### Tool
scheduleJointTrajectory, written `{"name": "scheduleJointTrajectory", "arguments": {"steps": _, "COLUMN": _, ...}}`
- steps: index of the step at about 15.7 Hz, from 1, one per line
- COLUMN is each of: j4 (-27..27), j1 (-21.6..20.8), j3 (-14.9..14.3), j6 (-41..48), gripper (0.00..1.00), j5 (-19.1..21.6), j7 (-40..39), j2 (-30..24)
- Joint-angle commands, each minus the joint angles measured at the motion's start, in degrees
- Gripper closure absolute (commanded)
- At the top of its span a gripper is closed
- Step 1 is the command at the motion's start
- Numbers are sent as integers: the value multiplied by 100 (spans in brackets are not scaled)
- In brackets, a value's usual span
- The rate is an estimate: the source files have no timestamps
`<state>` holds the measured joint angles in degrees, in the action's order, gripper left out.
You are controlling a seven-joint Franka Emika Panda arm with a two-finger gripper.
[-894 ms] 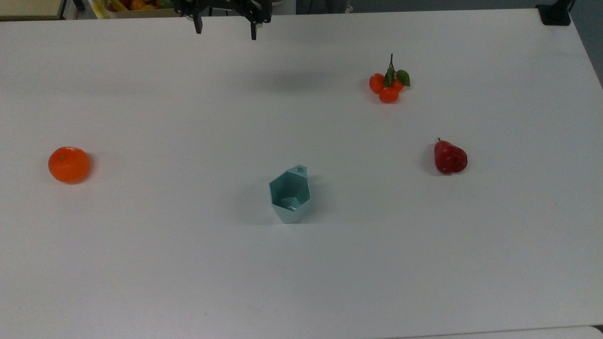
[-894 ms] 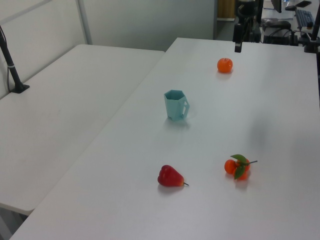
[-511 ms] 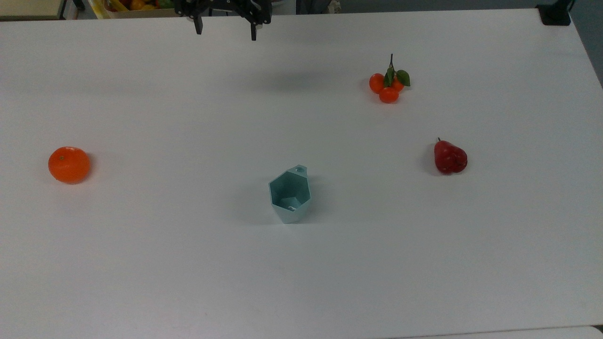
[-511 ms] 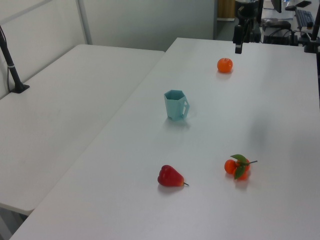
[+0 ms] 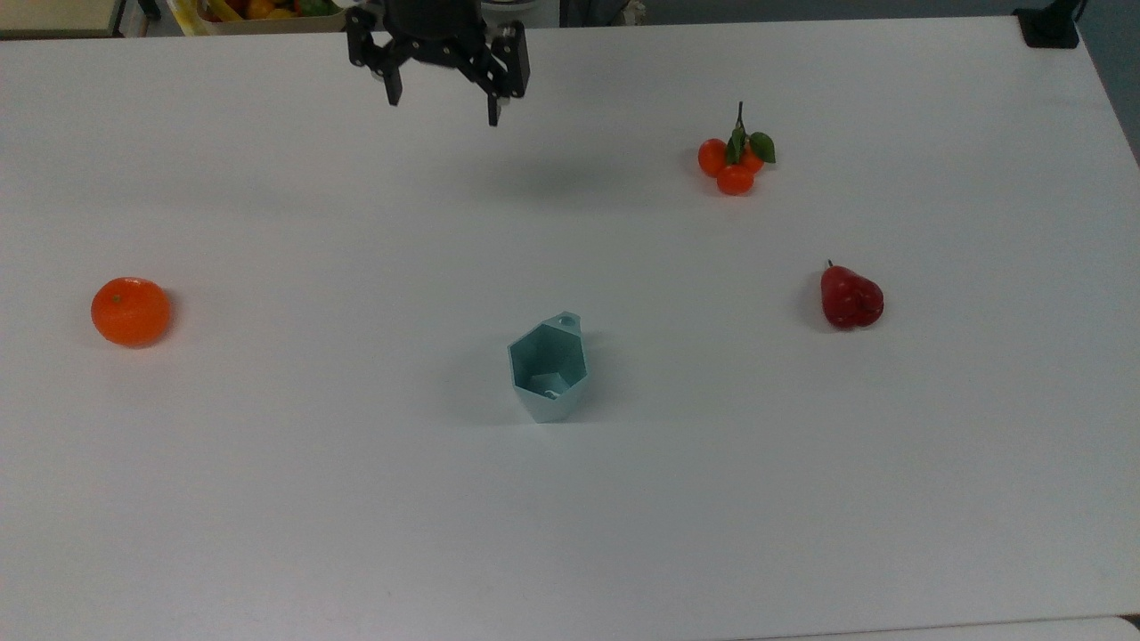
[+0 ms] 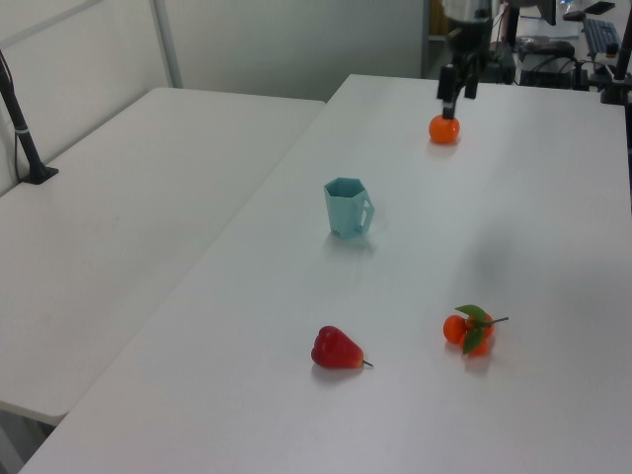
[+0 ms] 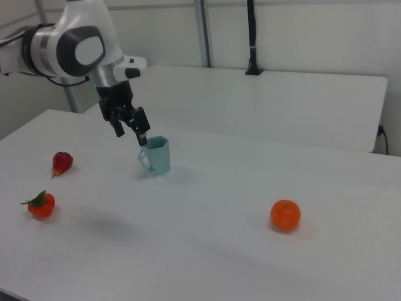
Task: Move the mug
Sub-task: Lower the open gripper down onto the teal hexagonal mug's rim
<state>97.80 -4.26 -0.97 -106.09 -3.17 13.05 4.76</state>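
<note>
- Gripper (image 5: 442, 107) hanging in the air over the far part of the table (image 5: 267, 499), fingers spread wide with nothing between them, well apart from the mug (image 5: 547, 370).
- Mug standing upright near the table's middle, hexagonal mouth up, small handle on the side toward the gripper's end of the table in the top view.
- Step in hand, judging by the layout: approach to a grasp, not yet begun on the mug itself.
- Best done by travelling across above the surface, then stopping over the mug before any descent.
- Worth turning the wrist so the fingers meet two opposite flat facets, or one wall at the rim, not the corners.
- Handle side better avoided: a finger landing on it would likely twist the mug.
- Narrow base likely to make it tippy, so a sideways nudge on the way down is the main risk; straight vertical descent preferable.
- Orange (image 5: 130, 311) well off to the mug's left in the top view, red pear-shaped fruit (image 5: 850, 298) to the mug's right, small orange cluster with leaves (image 5: 735, 162) beyond the mug on its right; all well apart from it.
</note>
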Motion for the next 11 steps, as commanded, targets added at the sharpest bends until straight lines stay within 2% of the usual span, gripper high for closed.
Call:
{"name": "scheduleJointTrajectory", "arguments": {"steps": 1, "j4": -60, "j1": -408, "j3": -8, "j6": -631, "gripper": 0, "j5": -17, "j7": 785, "j2": 524}}
{"name": "scheduleJointTrajectory", "arguments": {"steps": 3, "j4": -68, "j1": -558, "j3": -8, "j6": -1043, "gripper": 0, "j5": -35, "j7": 1285, "j2": 823}}
{"name": "scheduleJointTrajectory", "arguments": {"steps": 5, "j4": -138, "j1": -655, "j3": -8, "j6": -1404, "gripper": 0, "j5": -236, "j7": 1726, "j2": 1104}}
{"name": "scheduleJointTrajectory", "arguments": {"steps": 11, "j4": -350, "j1": -875, "j3": -8, "j6": -2187, "gripper": 0, "j5": -728, "j7": 2421, "j2": 1922}}
